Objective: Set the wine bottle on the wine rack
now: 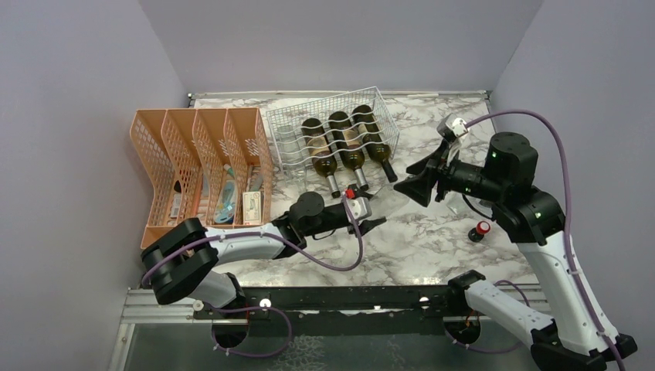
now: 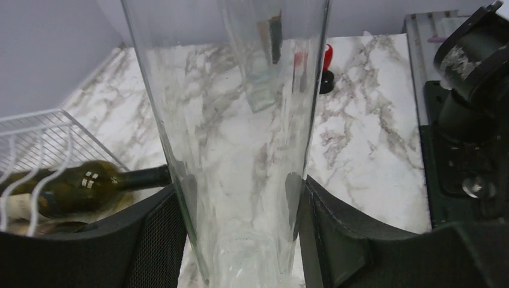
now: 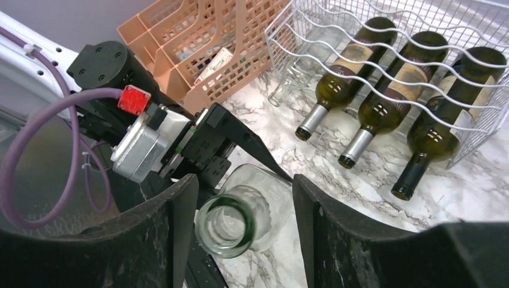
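Note:
A clear glass wine bottle (image 1: 391,202) lies slanted above the marble table between my two grippers. My left gripper (image 1: 369,218) is shut on its lower body; in the left wrist view the black pads (image 2: 153,240) press both sides of the glass (image 2: 234,120). My right gripper (image 3: 245,204) stands open around the neck, the bottle's mouth (image 3: 231,228) close to the left finger with a gap on the right. The white wire wine rack (image 1: 332,116) sits at the back centre, holding three dark bottles (image 1: 349,147) and a clear one (image 1: 286,143).
An orange mesh file organiser (image 1: 201,162) with papers stands left of the rack. A small red-topped black object (image 1: 480,229) sits on the table at the right. Grey walls close in the left, right and back.

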Available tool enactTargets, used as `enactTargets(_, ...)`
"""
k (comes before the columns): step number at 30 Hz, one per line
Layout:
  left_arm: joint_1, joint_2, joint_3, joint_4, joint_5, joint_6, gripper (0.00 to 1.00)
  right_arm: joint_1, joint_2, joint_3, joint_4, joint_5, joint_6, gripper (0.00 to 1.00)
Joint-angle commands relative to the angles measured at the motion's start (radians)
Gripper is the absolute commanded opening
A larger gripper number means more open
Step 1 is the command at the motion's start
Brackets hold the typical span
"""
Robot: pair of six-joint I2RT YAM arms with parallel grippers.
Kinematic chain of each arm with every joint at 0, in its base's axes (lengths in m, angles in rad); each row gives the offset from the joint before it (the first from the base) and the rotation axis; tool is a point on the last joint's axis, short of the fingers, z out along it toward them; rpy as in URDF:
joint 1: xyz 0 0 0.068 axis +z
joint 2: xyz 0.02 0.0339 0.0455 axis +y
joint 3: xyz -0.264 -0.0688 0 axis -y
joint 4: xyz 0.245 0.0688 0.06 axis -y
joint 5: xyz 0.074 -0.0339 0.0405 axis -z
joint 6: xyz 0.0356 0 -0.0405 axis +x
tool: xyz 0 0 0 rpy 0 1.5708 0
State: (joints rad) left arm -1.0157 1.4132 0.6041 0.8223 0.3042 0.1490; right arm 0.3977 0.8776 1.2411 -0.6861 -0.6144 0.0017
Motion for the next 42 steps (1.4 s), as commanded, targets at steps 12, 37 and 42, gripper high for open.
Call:
enactTargets(12, 0.0, -0.078, 0.111, -0.02, -0.206, 1.073, 0.0, 0.0, 0.016, 0.1, -0.063, 0.156, 0.039, 0.65)
enactTargets(37, 0.0, 0.016, 0.289, -0.225, -0.237, 1.372, 0.0, -0.001, 0.106, -0.089, -0.135, 0.144, 0.012, 0.73)
enactTargets(42, 0.0, 0.015, 0.312, -0.28, -0.234, 1.352, 0.0, 0.0, 0.124, -0.098, -0.122, 0.144, 0.013, 0.7)
